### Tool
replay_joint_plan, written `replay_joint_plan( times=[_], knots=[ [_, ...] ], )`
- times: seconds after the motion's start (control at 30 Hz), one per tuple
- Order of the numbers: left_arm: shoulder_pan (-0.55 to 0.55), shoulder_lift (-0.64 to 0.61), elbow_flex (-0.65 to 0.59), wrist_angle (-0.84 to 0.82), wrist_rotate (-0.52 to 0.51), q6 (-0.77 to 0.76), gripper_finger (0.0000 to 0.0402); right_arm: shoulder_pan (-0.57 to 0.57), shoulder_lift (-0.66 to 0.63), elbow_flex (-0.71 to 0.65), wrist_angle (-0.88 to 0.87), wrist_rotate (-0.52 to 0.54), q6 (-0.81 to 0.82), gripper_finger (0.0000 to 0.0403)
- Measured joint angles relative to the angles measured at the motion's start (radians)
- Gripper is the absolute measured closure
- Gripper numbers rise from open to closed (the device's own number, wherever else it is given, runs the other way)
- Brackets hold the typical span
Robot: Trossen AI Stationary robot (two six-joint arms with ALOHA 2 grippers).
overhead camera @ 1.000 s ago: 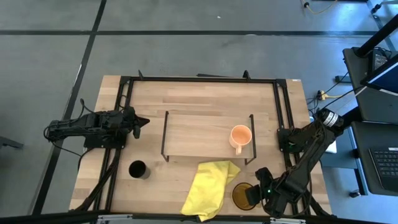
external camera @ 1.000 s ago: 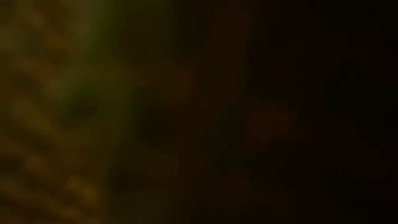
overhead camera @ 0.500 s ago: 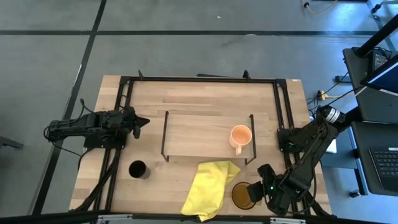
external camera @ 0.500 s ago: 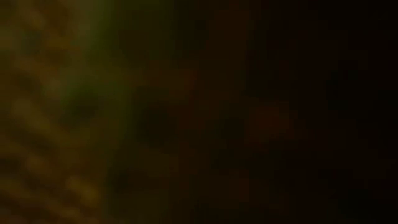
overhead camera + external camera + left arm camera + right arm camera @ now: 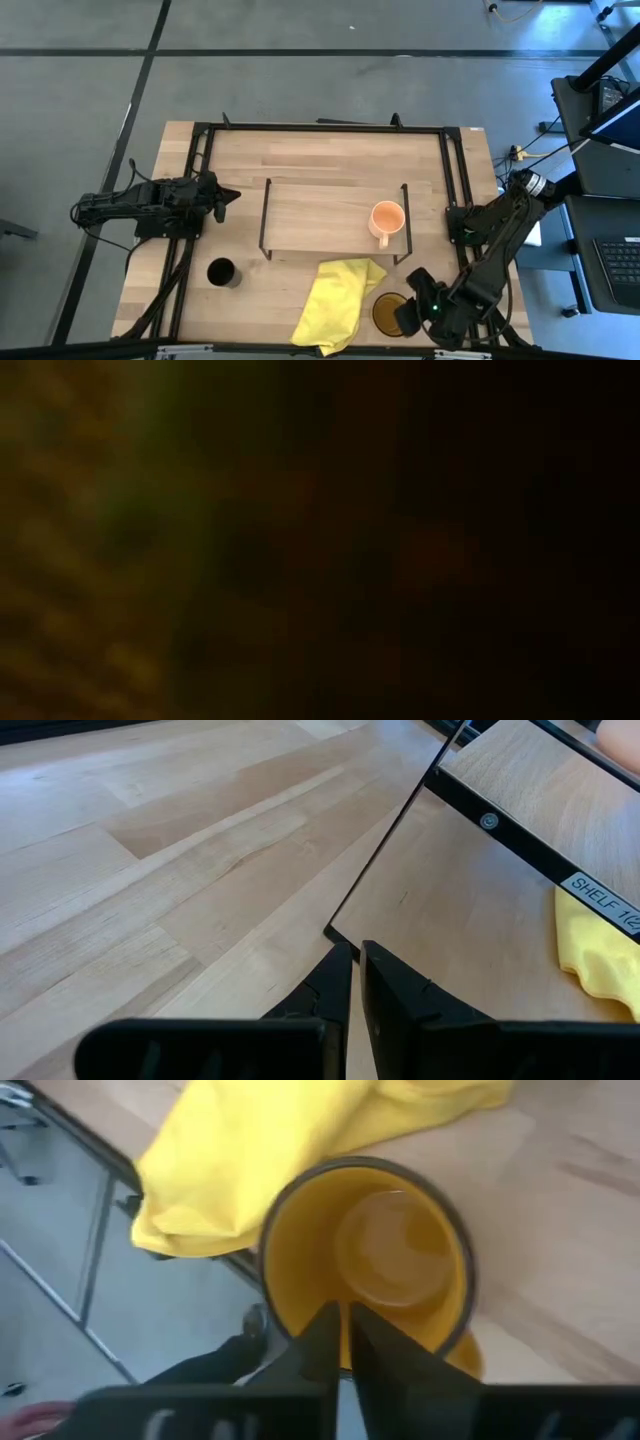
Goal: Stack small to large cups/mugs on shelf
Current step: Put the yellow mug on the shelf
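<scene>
The amber mug (image 5: 388, 312) stands on the table near its front edge, right of centre, and fills the right wrist view (image 5: 390, 1250). My right gripper (image 5: 403, 316) is above its right side, fingers close together (image 5: 340, 1330). The peach-orange mug (image 5: 387, 218) stands upright on the right end of the shelf (image 5: 320, 215). The small black cup (image 5: 221, 272) stands on the table at the front left. My left gripper (image 5: 230, 196) waits shut, left of the shelf. The low view is dark and shows nothing. My right gripper hovers over the amber mug at its right side, above the rim (image 5: 300, 1330). It comes slanting down from the table's right. The fingers (image 5: 375, 1350) stand almost together and hold nothing. The mug stands upright on the table.
A crumpled yellow cloth (image 5: 335, 302) lies on the table just left of the amber mug, under the shelf's front edge. Black frame rails (image 5: 452, 180) run along the table's sides and back. The shelf's left and middle part is bare wood.
My right gripper has drawn back a little toward the table's near right corner and then come back to the amber mug. The mug has stayed where it was.
</scene>
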Motion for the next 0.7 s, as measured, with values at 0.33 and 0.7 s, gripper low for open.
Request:
replay_joint_plan(
  times=[0.33,0.7],
  knots=[
    [0.0,0.0,0.0,0.0,0.0,0.0,0.0381,-0.062,0.028,0.0,0.182,0.003,-0.104,0.0399],
    [0.0,0.0,0.0,0.0,0.0,0.0,0.0381,-0.113,0.034,0.0,0.24,-0.033,-0.179,0.0397]
  ],
)
